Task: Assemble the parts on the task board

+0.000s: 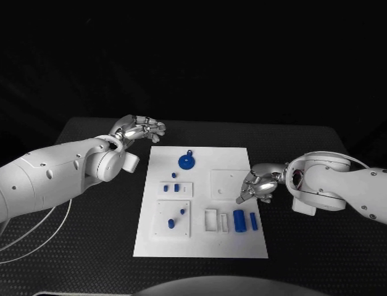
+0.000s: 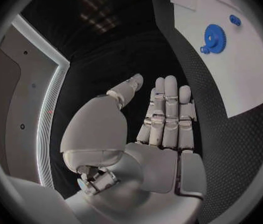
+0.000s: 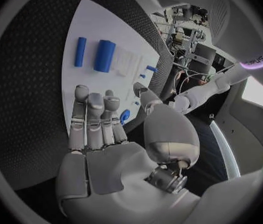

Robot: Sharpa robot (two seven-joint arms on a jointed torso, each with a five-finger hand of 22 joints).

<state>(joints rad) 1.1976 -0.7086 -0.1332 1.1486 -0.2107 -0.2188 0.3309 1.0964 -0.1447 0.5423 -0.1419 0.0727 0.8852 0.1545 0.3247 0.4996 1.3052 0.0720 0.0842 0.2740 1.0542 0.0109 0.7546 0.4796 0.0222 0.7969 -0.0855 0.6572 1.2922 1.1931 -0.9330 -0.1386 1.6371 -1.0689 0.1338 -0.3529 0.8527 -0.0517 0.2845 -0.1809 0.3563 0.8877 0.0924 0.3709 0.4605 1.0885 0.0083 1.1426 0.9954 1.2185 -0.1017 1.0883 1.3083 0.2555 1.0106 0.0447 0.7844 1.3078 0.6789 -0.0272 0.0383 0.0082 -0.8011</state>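
White task board (image 1: 202, 243) lying lengthwise mid-table on the black table (image 1: 86, 246). On it: a blue gear (image 1: 186, 162) near the far end, small blue parts (image 1: 174, 187) in a raised block below that, two more on a square block (image 1: 174, 219) nearer the front, and a thick blue cylinder (image 1: 239, 220) beside a thinner blue pin (image 1: 253, 222) toward the right edge (touching nothing but the board). Left hand (image 1: 138, 129) off the board, by its far left corner, fingers extended side by side, holding nothing (image 2: 168, 119). Right hand (image 1: 257, 185) over the board's right edge, just beyond the cylinder, fingers bent and empty (image 3: 97, 122).
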